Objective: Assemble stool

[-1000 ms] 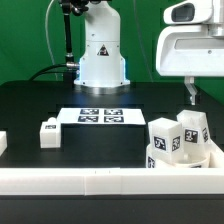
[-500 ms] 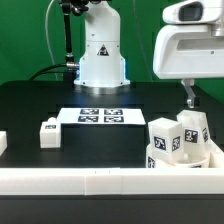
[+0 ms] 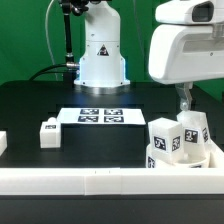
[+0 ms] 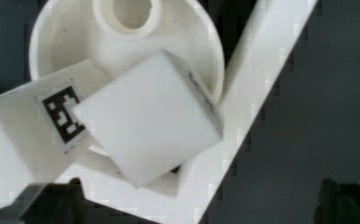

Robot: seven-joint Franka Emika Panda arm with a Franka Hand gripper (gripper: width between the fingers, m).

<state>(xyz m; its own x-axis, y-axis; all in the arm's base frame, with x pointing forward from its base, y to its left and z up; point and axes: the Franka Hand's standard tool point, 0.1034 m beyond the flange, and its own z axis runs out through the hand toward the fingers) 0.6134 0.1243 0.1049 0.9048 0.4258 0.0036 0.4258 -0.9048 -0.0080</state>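
The stool's round white seat disc [image 3: 190, 158] lies at the exterior view's right, against the front rail. Two tagged white legs [image 3: 165, 136] [image 3: 194, 131] stand on it. A third leg [image 3: 47, 133] rests on the black table at the left. My gripper [image 3: 184, 100] hangs just above and behind the legs on the seat, open and holding nothing. In the wrist view the seat disc [image 4: 70, 40] with its hole and a tagged leg [image 4: 141, 115] fill the picture. My gripper [image 4: 191, 205] shows dark fingertips [image 4: 35, 205] far apart.
The marker board [image 3: 100, 116] lies flat mid-table before the robot base [image 3: 102, 55]. A long white border rail [image 3: 100, 181] runs along the front edge, also seen as the rail [image 4: 275, 60] beside the seat. Another white piece [image 3: 3, 143] sits at the far left edge.
My gripper has shifted a little toward the exterior view's left above the seat, staying open. The parts have not moved.
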